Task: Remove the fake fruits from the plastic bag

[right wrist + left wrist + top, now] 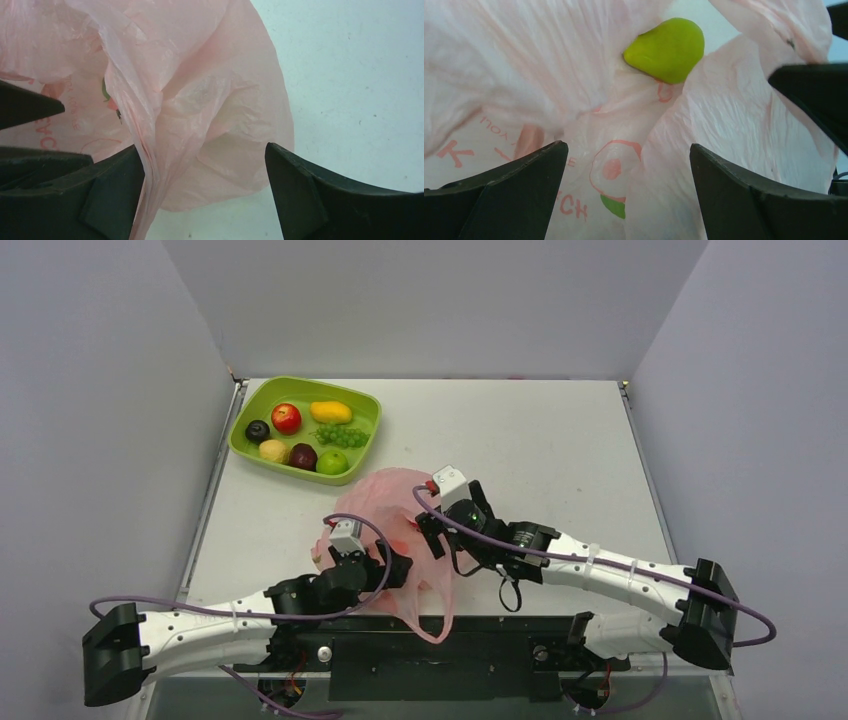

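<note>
**Base:** Where's the plastic bag [390, 502]?

**Me:** Crumpled on the worktop [540, 450] between my two arms. My left claw [626, 150] gapes wide against it. The right claw [202, 150] is wide too, with a fold beside one finger.

**Base:** Fruits?

**Me:** I see the fake fruits [287, 418] in the green tray [305, 392], far left.

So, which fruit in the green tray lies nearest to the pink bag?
The green apple, at the tray's near right corner; the dark red fruit beside it lies farther from the plastic bag.
</note>
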Available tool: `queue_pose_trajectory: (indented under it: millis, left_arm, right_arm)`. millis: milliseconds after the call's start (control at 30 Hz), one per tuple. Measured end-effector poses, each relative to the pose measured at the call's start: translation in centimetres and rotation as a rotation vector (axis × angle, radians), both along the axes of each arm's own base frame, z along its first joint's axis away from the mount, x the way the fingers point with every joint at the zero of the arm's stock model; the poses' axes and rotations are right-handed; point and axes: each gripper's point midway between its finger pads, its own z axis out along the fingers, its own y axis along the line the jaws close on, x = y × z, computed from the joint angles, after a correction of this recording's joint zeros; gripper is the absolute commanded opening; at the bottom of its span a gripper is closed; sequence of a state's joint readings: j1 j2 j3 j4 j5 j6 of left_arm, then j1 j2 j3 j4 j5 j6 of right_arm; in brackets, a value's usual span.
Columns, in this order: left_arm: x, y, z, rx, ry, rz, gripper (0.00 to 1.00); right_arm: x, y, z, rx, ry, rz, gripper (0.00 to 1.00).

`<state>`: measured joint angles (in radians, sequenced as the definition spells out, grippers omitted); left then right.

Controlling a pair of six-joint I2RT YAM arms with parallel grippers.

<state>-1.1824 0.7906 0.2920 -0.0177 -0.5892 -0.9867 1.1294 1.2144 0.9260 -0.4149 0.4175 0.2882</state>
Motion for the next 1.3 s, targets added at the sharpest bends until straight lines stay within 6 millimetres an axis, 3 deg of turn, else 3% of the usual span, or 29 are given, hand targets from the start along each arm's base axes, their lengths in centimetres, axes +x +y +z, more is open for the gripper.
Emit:
queue_pose_trajectory:
  millis: [67,133,167,300,400,500,600,767,900,1000,1167,1300]
  left_arm:
    - [0.2,0.1,0.0,0.002,0.0,0.005,0.92]
    - [0.3,0.2,-0.1,0.004,0.003,0.008,0.92]
    - [0.3,0.3,-0.1,0.006,0.006,0.01,0.92]
    - [0.5,0.5,-0.3,0.01,0.018,0.014,0.92]
    - [0.5,0.7,-0.2,0.003,0.024,0.014,0.92]
    - [0.7,1.0,0.0,-0.008,0.028,0.022,0.93]
    - [1.2,1.6,0.4,-0.02,0.025,0.04,0.94]
    - [2.1,2.4,0.8,-0.033,0.025,0.062,0.92]
    - [2.0,2.2,0.6,-0.036,0.039,0.039,0.88]
    - [1.6,1.9,0.5,-0.044,0.051,0.012,0.86]
    - [0.7,1.8,1.5,-0.114,0.047,-0.022,0.85]
    - [0.5,2.1,3.2,-0.2,0.01,-0.018,0.82]
  right_arm:
    - [1.4,0.4,-0.2,0.033,0.013,-0.002,0.78]
    - [2.5,0.7,-0.6,0.065,0.024,-0.004,0.67]
    - [2.9,0.8,-1.1,0.077,0.03,-0.007,0.57]
    - [3.2,1.2,-4.5,0.104,0.092,0.008,0.36]
    - [3.0,0.9,-7.7,0.115,0.167,0.022,0.09]
    - [3.2,1.3,-9.3,0.159,0.245,0.03,0.01]
    - [3.3,2.3,-10.5,0.237,0.34,0.045,0.0]
    - [1.3,4.6,-12.2,0.372,0.543,0.083,0.0]
    - [-1.0,6.8,-10.3,0.534,0.639,0.127,0.0]
    - [-2.7,8.0,-7.7,0.643,0.683,0.166,0.0]
    - [-3.6,9.4,-2.7,0.682,0.639,0.214,0.0]
    - [-3.2,11.5,3.7,0.647,0.496,0.286,0.0]
